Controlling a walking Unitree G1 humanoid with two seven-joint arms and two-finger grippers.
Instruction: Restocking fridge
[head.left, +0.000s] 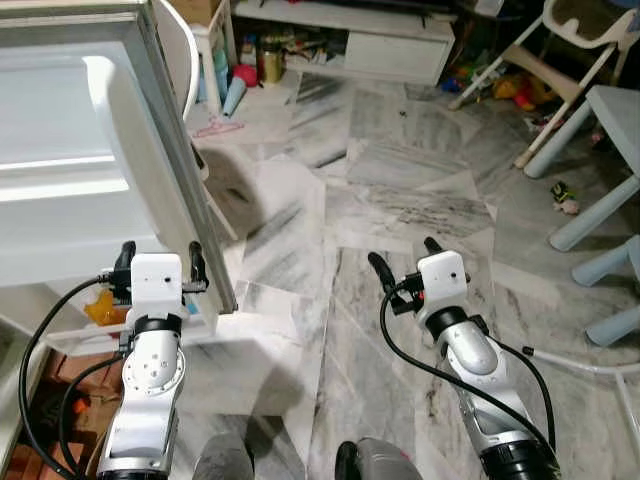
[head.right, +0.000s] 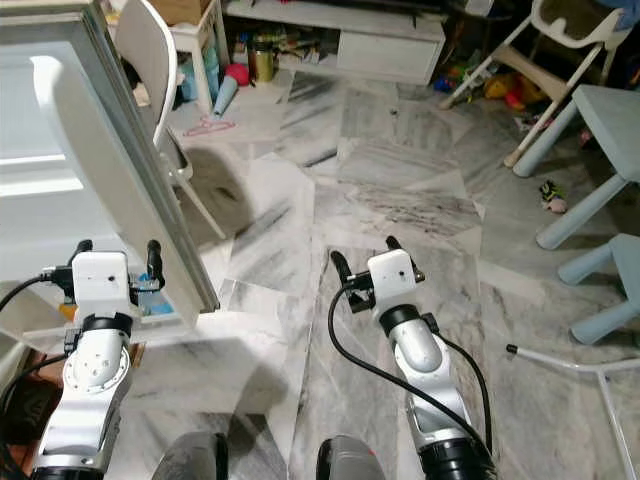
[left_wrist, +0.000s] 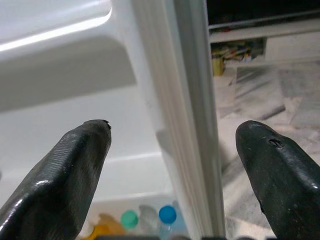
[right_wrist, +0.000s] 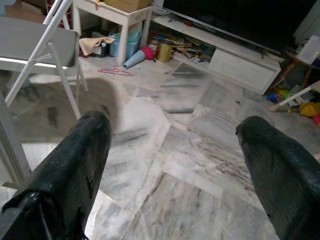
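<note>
I held my left gripper (head.left: 158, 257) wide open and empty in front of the fridge door (head.left: 150, 150) edge, probably to swing it, while my right gripper (head.left: 405, 258) hung open, empty, over the floor (head.left: 400, 170).

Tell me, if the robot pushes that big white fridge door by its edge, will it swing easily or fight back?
The white fridge door stands wide open, so it would probably swing on its hinges rather than bend; it looks rigid. Bottles in its lower shelf add weight and may rattle. The open left gripper is in front of the door's edge, so a sideways push seems feasible.
</note>
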